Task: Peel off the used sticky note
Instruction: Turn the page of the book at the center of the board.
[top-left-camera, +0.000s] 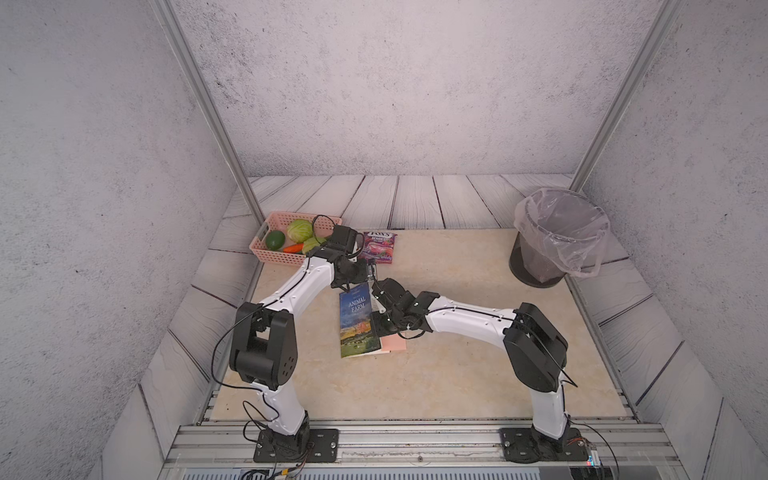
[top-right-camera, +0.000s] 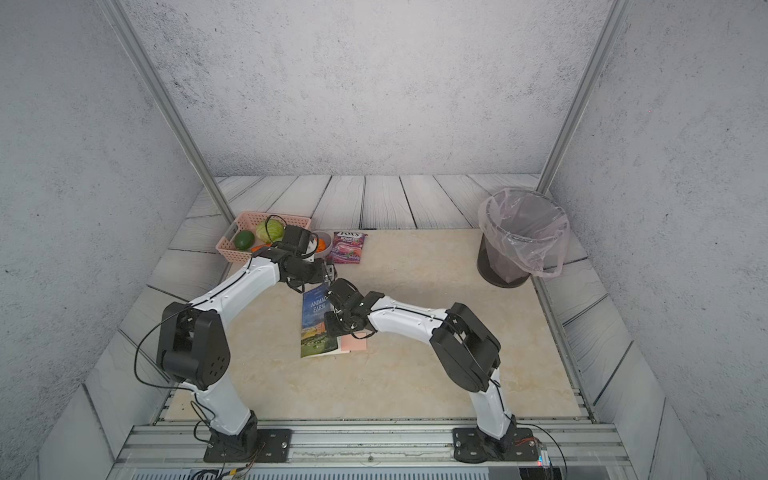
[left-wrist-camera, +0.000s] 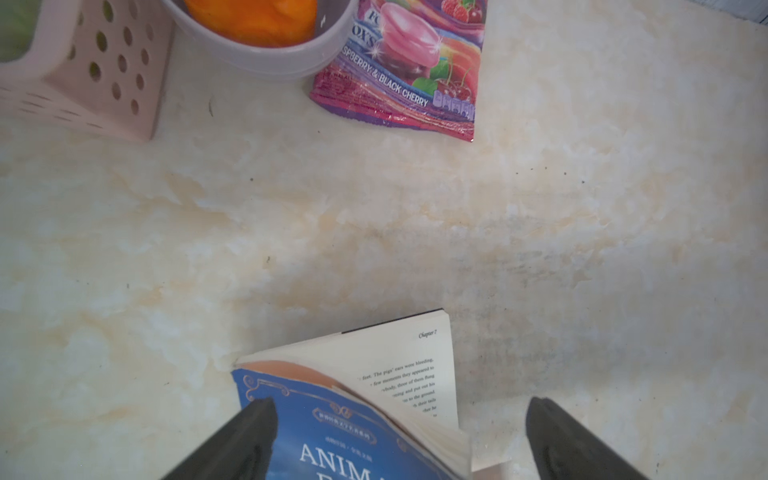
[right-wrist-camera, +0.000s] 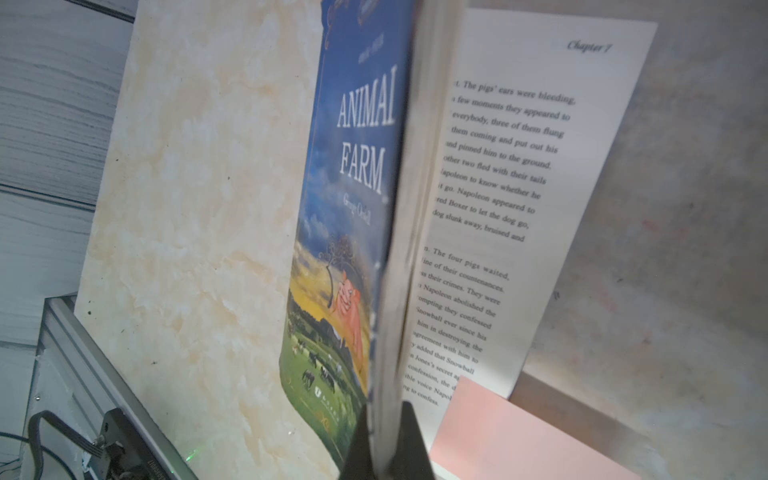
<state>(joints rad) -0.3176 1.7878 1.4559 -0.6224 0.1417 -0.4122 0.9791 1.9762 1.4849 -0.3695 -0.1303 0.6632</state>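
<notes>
The blue "Animal Farm" book lies on the marble table top, also seen in a top view. My right gripper is shut on the cover and front pages, holding them raised off a printed page. A pink sticky note sits on that page's lower corner and sticks out past the book's edge in both top views. My left gripper hangs open above the book's far end, its fingers on either side and touching nothing.
A pink basket with vegetables stands at the back left. Beside it are a grey bowl holding something orange and a purple candy bag. A dark bin with a plastic liner stands at the back right.
</notes>
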